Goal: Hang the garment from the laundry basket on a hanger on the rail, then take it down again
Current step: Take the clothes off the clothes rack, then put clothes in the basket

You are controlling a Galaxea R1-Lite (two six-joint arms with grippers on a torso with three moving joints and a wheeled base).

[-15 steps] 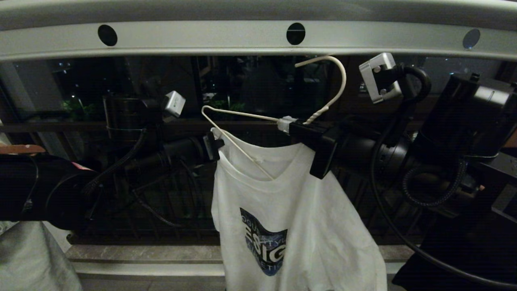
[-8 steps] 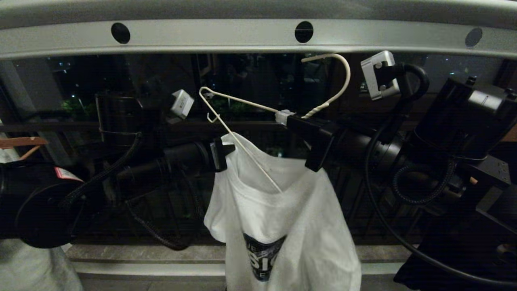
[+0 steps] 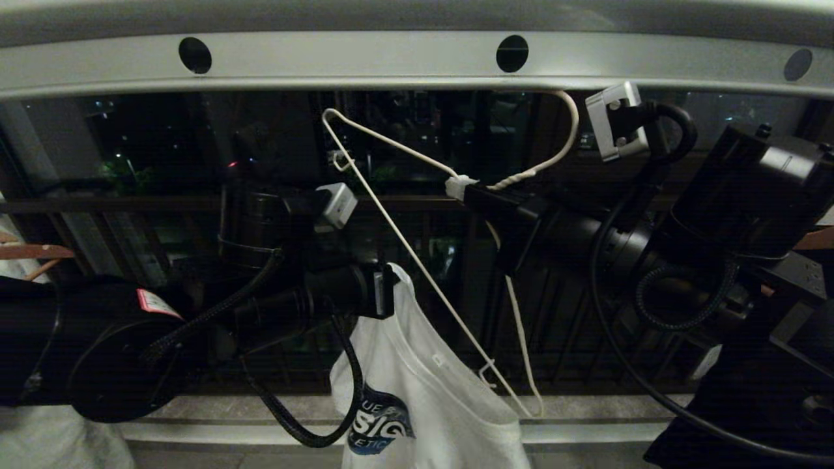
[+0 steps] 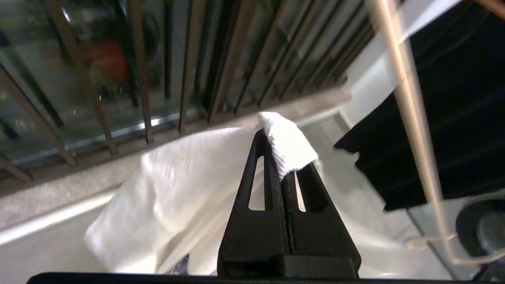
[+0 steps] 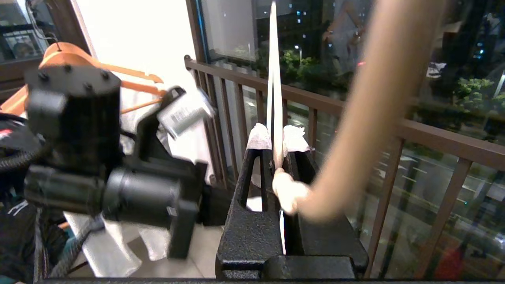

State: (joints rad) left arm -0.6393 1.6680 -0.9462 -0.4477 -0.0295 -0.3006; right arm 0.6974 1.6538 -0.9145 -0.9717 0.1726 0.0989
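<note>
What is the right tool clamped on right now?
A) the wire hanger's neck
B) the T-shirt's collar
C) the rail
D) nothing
A: the right tool is shut on the wire hanger at its twisted neck, while the left tool pinches the T-shirt.

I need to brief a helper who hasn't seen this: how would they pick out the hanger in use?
Find the pale grey rail with round holes. Just beneath it the right claw grips a thin off-white wire hanger, tilted steeply. The brown wooden hangers are thicker.
</note>
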